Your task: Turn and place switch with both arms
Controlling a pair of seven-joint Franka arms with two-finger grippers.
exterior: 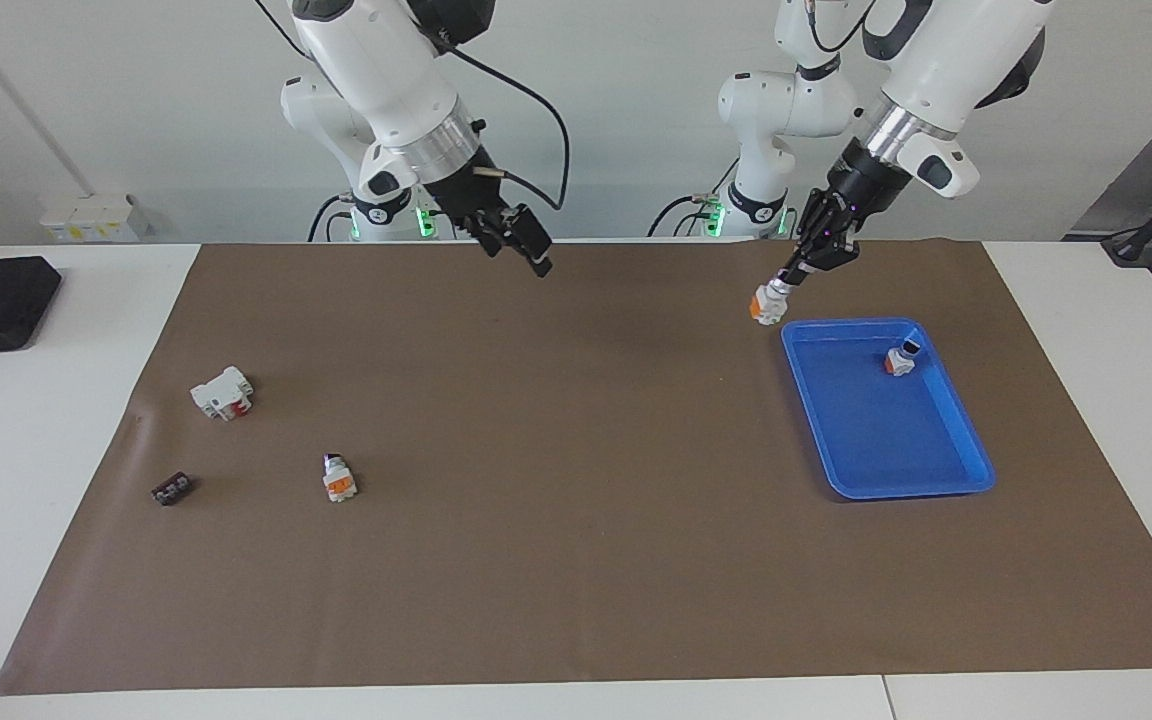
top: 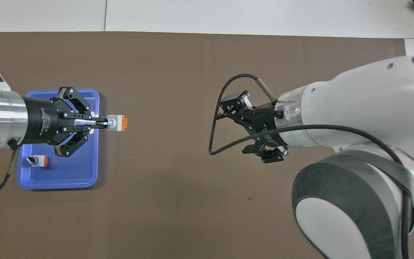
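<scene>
Held in the air over the brown mat (exterior: 576, 560), just beside the blue tray (exterior: 936, 485) rim at the left arm's end of the worktop (exterior: 36, 420): the switch (exterior: 767, 303), clamped in the closed left gripper (exterior: 794, 278), orange block outermost. Raised empty over the mat toward the right arm's end: the right gripper (exterior: 519, 240), fingers spread wide. Resting inside the tray: a second switch (exterior: 901, 359).

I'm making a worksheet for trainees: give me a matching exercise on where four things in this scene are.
Things:
1. held switch
2. blue tray
3. right pincer
4. dark flat piece

Places or states:
A. toward the right arm's end of the mat
B. open, empty
C. in the shut left pincer
D. has a switch lying in it

Pairs: 1-C, 2-D, 3-B, 4-A
</scene>
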